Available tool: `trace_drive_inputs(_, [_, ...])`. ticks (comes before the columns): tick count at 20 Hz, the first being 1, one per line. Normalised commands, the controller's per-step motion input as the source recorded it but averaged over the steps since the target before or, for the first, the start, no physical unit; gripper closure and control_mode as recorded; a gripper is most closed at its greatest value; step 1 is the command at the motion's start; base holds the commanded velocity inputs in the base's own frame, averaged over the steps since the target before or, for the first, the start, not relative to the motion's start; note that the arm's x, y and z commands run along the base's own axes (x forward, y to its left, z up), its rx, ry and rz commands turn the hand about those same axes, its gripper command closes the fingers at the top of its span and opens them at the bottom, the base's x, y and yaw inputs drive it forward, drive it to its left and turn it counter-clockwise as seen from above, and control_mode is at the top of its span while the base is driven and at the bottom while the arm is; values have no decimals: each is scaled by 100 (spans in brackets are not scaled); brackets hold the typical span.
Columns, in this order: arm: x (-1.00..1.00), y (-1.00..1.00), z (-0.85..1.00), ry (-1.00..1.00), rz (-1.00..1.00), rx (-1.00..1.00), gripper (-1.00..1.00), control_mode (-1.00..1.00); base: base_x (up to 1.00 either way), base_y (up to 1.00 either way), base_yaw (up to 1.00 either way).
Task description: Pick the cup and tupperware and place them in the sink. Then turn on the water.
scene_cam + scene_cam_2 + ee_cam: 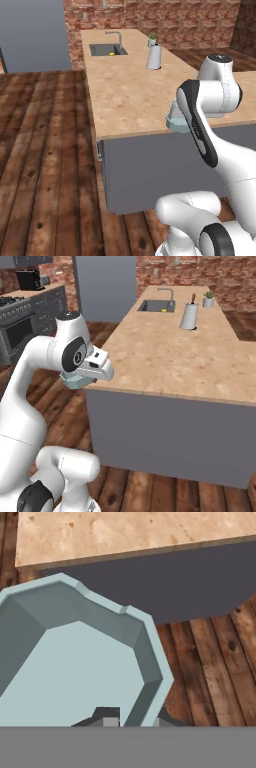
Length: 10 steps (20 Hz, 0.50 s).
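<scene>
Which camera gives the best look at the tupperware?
The hand view: the tupperware looms close, its rim and inside plain. The left base view and right base view show slivers of it behind the arm.

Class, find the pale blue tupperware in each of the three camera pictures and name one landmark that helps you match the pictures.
Left base view: tupperware, right of centre, partly behind the arm, at the counter's near edge.
Right base view: tupperware, left of centre, under the hand, off the counter's left corner.
Hand view: tupperware, large, lower left, its wall between the finger tips.
Shared landmark: the light wood-look counter.
</scene>
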Motion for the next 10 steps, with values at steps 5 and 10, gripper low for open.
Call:
trace_drive_inputs(5, [0, 0, 0, 0, 0, 0, 100, 100, 33, 100, -3])
trace_drive_inputs(10, [0, 0, 0, 0, 0, 0, 100, 100, 51, 100, -16])
